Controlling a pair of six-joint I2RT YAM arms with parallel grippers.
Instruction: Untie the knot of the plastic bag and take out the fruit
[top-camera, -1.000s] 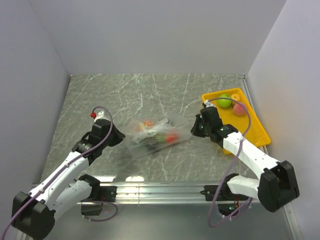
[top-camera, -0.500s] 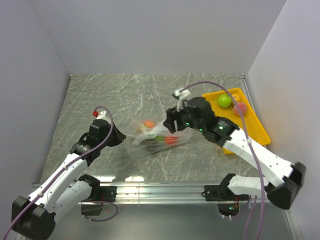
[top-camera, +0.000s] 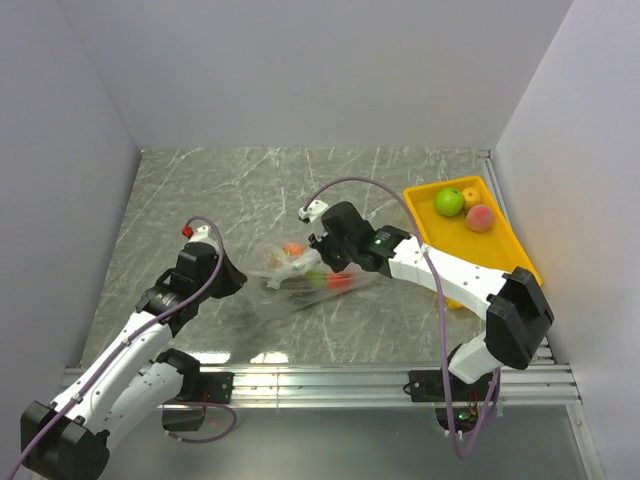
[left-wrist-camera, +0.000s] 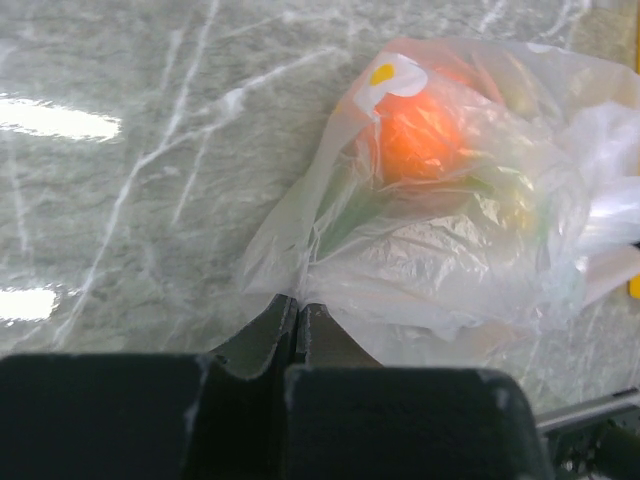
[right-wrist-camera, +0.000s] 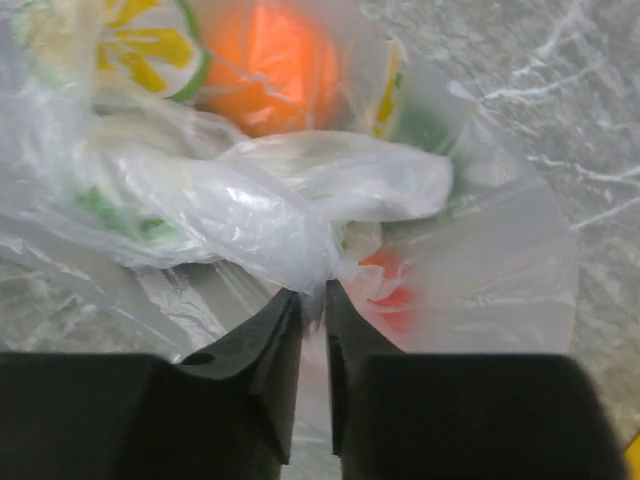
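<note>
The left gripper (left-wrist-camera: 296, 318) is held above the table (left-wrist-camera: 120, 200) with its jaws pressed together. A fold of film at the near left edge of the plastic bag (left-wrist-camera: 430, 260) runs right into its tips, so it seems to be nipping that edge. The bag spreads away ahead of it and to its right, bulging with fruit. The fruit (left-wrist-camera: 420, 135) sits bunched inside, well ahead of the fingertips – an orange round one shows most clearly through the film.

Further right, the right gripper (right-wrist-camera: 312, 310) comes in over the bag from the other side. Its jaws stand only a narrow slit apart, and the tail of the knot (right-wrist-camera: 260, 205) drops into that slit, so it looks pinched there. The knot is a pale twisted rope of film that runs from just ahead of the tips off to their left. An orange fruit lies beyond the knot and a red one shows under the film just right of the tips.

Well off to the right gripper's right is a yellow tray (top-camera: 500, 240) with a green fruit and a pinkish one in it.

The film is likely thin, slippery and nearly weightless, and it may stretch or tear before the knot gives. The fruit provides the only weight and may roll. The best hold is probably a loose end of the knot close to the twist – with the other hold staying on the bag's edge to anchor it.
</note>
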